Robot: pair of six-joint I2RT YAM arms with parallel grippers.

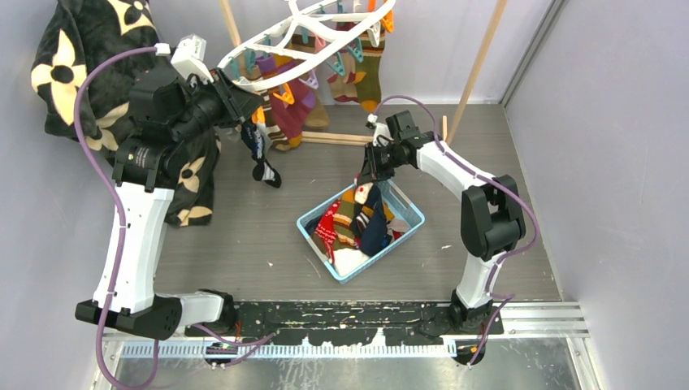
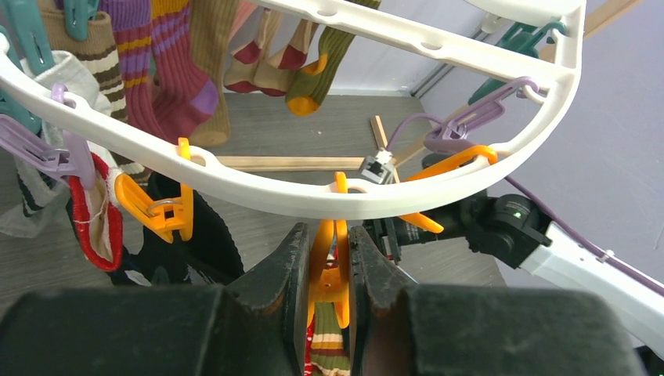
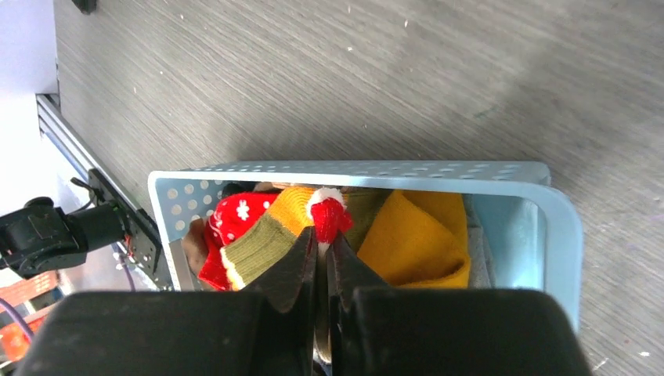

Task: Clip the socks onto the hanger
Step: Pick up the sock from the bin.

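Right tool (image 3: 322,237): pinched shut on red sock (image 3: 330,216) in basket (image 3: 560,227). Left tool (image 2: 327,239): squeezing orange clip (image 2: 325,276) on hanger (image 2: 438,48), leftward and higher.

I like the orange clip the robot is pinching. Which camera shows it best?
Left wrist view: the orange clip hangs from the hanger, close up, between the left gripper's fingers. In the top view it's small but can be picked out; the right wrist view misses it.

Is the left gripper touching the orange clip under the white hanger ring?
Touching. In the left wrist view the left gripper has both fingers pressed on the sides of the orange clip, no gap.
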